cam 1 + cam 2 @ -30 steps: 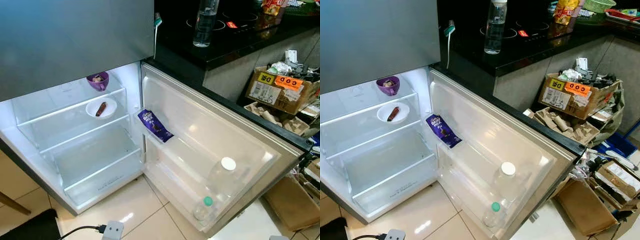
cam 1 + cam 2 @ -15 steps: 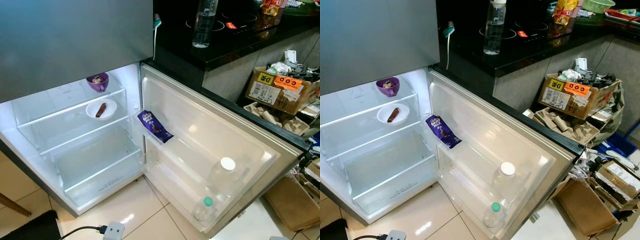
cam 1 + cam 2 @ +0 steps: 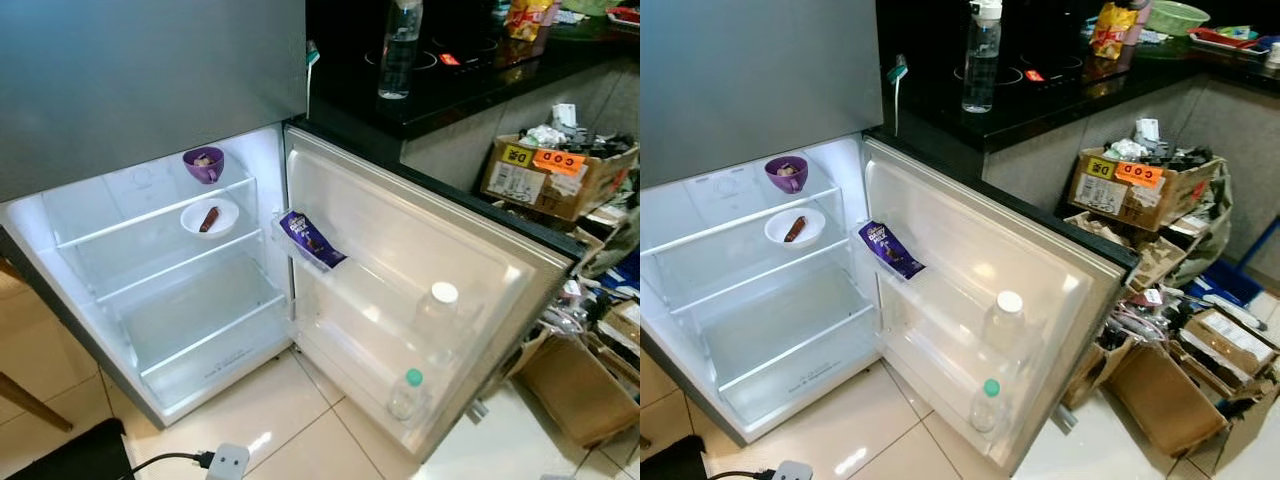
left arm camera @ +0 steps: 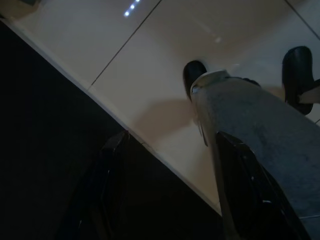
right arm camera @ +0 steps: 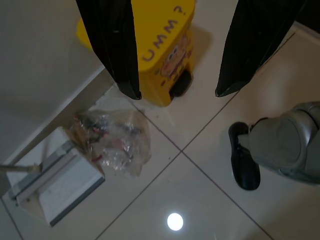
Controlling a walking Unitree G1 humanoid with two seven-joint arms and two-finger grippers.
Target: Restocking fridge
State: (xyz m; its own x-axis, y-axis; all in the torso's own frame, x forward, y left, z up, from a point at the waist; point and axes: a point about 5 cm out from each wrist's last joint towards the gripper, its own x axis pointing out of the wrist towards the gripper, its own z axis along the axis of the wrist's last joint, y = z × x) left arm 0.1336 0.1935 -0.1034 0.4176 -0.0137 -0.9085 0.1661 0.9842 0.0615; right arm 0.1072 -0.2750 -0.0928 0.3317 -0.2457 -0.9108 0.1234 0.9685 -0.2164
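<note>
Left eye view, operator: your fridge (image 3: 150,90) stands open. Purple cup (image 3: 203,163) on the top shelf, white bowl (image 3: 210,216) on the shelf below. Chocolate bar (image 3: 311,239) in the upper bin of the door (image 3: 470,240); one capped bottle there too, another in the lower bin. Water bottle (image 3: 397,50) on the black counter; cluttered cardboard boxes (image 3: 545,175) at right. Left gripper (image 4: 170,190) hangs spread, empty, over floor; right gripper (image 5: 175,90) likewise, above a yellow bin (image 5: 162,55).
</note>
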